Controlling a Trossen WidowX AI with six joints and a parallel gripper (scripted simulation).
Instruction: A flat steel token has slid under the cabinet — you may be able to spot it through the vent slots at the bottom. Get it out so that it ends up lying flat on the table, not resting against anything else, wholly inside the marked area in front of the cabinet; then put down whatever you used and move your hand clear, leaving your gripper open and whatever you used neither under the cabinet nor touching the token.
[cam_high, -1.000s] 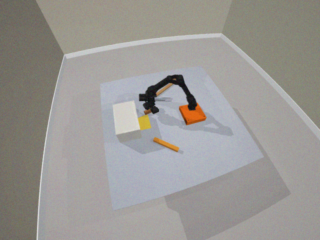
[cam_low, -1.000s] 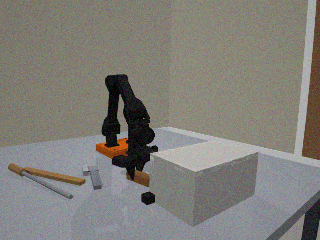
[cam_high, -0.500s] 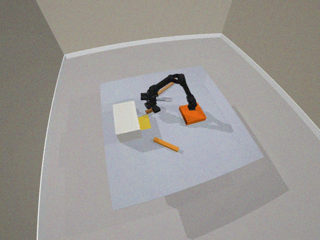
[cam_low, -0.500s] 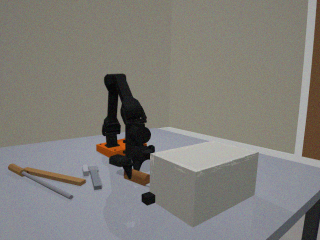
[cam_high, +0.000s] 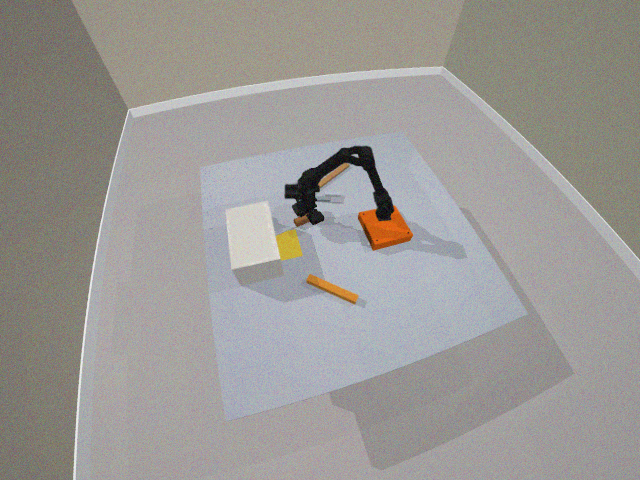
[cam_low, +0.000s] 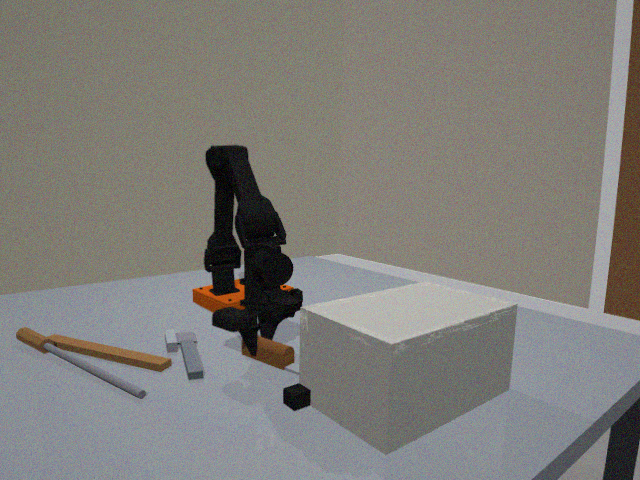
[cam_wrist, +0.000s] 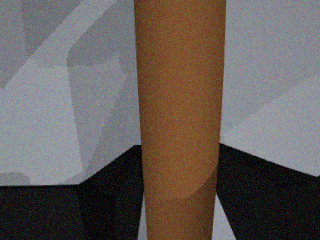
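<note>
My gripper (cam_high: 309, 218) (cam_low: 260, 345) (cam_wrist: 175, 152) is shut on a round brown handle (cam_high: 300, 221) (cam_low: 275, 351) (cam_wrist: 180, 75), low over the table in front of the cabinet. A thin grey rod (cam_low: 291, 369) runs from the handle toward the cabinet; its far end is hidden behind the cabinet in the exterior view. The white cabinet (cam_high: 252, 235) (cam_low: 408, 372) stands on the table. The yellow marked area (cam_high: 290, 245) lies along its front; the handle is beside it, toward the back. The token is not visible, and the vent slots do not show.
A grey tool (cam_high: 331, 198) (cam_low: 191, 357) lies behind the gripper, near a wooden bar (cam_high: 333, 175) (cam_low: 111, 354) and a grey rod (cam_low: 98, 373) with a wooden end. A black cube (cam_low: 296, 397) sits beside the cabinet. An orange bar (cam_high: 331, 289) lies on the other side.
</note>
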